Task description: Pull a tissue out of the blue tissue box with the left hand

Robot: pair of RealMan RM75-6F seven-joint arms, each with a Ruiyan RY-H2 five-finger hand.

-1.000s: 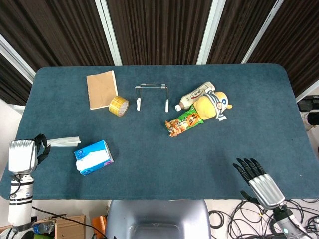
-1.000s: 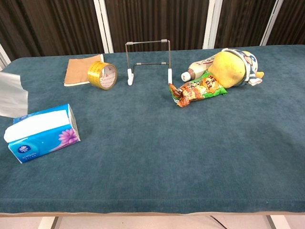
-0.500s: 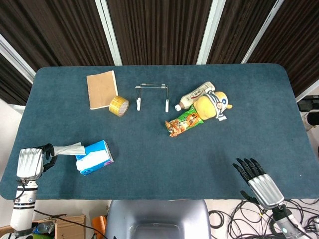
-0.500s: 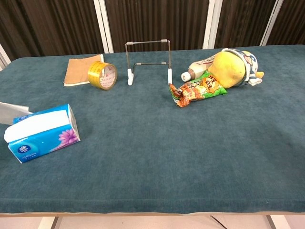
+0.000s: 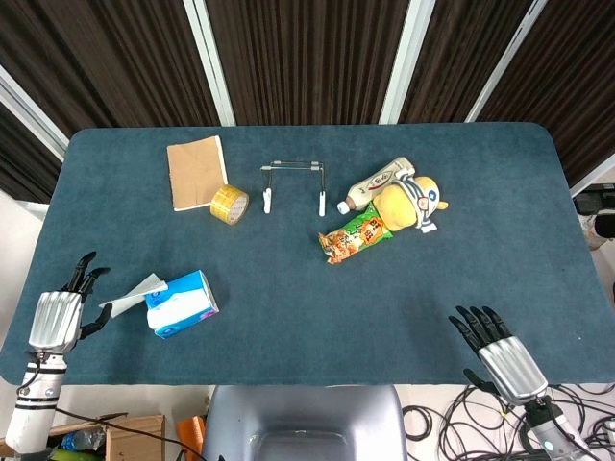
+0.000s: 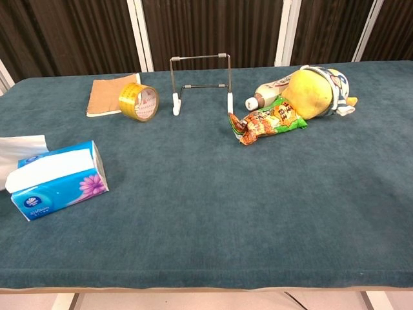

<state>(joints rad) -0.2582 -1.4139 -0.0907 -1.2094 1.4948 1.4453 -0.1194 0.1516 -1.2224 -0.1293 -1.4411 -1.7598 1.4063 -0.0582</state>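
I see a blue tissue box (image 6: 55, 179) with a purple flower; a white tissue (image 5: 135, 292); yellow tape (image 6: 139, 101). The table (image 6: 226, 213) is dark teal.

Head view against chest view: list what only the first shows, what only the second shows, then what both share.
Only the head view shows the left hand, fingers spread beside the tissue, and the right hand, open at the table's near edge. Only the chest view clearly shows the purple flower on the side of the tissue box. Both show the tissue, box, tape, notebook, wire stand, snack bag, bottle and plush toy.
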